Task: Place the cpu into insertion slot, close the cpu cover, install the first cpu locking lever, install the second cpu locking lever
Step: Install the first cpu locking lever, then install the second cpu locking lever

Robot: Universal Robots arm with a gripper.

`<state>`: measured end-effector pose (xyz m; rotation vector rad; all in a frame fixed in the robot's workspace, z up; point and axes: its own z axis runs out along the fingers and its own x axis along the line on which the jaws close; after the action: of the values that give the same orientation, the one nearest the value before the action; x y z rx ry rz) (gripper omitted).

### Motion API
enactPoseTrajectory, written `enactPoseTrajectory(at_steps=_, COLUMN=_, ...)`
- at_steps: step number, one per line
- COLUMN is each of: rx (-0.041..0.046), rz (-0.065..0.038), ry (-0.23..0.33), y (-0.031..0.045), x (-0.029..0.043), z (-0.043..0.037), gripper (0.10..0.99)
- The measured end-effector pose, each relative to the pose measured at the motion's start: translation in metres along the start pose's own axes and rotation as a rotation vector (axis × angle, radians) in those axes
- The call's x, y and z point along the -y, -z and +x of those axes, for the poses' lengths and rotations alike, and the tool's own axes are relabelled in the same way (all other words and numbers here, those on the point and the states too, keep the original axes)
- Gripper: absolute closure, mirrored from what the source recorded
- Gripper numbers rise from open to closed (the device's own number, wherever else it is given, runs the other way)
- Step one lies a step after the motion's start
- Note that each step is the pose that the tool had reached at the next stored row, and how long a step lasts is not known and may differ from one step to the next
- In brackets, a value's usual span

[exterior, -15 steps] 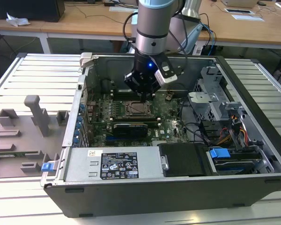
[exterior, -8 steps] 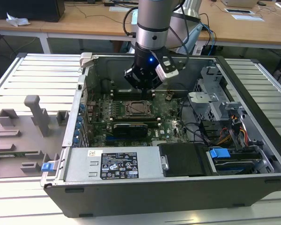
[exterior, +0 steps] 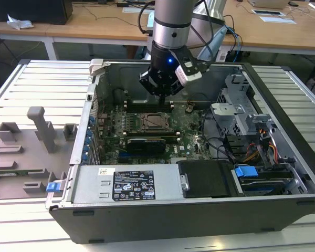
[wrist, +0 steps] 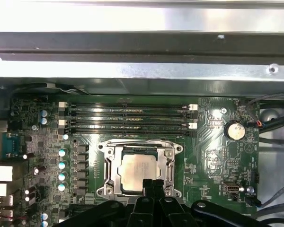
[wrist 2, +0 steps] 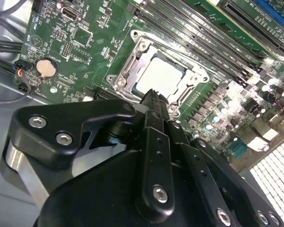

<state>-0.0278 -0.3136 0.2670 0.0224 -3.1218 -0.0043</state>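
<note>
The cpu lies flat in the insertion slot on the green motherboard, its silvery top showing. The cpu cover lies down around it, framing the chip through its square cut-out. In the exterior view the slot sits mid-board, and my gripper hangs a little above it, toward the case's back wall. In both wrist views my gripper has its black fingers pressed together, empty, over the edge of the socket frame. I cannot make out how the locking levers stand.
Long black memory slots run beside the socket. A coin battery and cables lie toward the exterior view's right, with the drive cage beyond. A black card and the power supply sit nearer the front. Case walls close in all around.
</note>
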Motion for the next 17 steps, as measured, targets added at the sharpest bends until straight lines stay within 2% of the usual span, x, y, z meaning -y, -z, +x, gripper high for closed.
enactPoseTrajectory(at_steps=17, rx=-0.0001, rz=0.000, ry=0.000, y=0.0015, x=0.0010, z=0.0002, gripper=0.980)
